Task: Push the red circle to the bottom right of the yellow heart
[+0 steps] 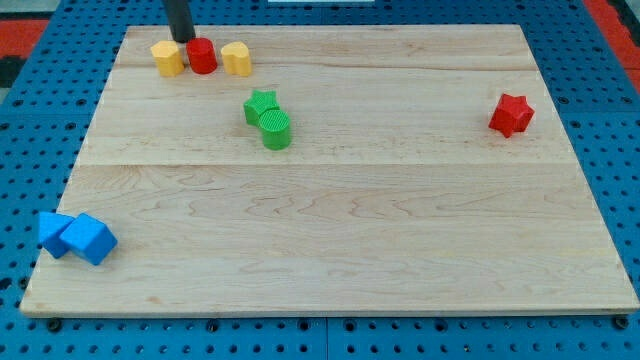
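Observation:
The red circle (202,56) sits near the view's top left, between two yellow blocks. The yellow block on its left (168,59) nearly touches it; the yellow block on its right (236,59) stands close beside it. The right one of the two is the heart. My tip (183,39) is at the end of the dark rod, just above and left of the red circle, between it and the left yellow block, touching or nearly touching them.
A green star (260,105) and a green circle (276,129) touch each other below the red circle. A red star (512,115) lies at the right. Two blue blocks (77,237) lie at the bottom left. The wooden board (330,220) ends close above the tip.

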Controlling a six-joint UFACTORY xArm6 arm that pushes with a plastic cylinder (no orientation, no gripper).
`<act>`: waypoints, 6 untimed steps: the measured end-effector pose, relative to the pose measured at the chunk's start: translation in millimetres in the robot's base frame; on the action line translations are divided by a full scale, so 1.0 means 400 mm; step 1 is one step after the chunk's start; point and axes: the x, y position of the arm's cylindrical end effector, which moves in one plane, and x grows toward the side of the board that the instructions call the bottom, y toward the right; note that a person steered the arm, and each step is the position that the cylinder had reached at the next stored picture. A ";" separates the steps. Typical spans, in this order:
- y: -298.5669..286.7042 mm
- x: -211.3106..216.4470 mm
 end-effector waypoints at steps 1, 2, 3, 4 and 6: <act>0.201 0.106; 0.231 0.196; 0.080 0.134; 0.019 0.237; 0.195 0.250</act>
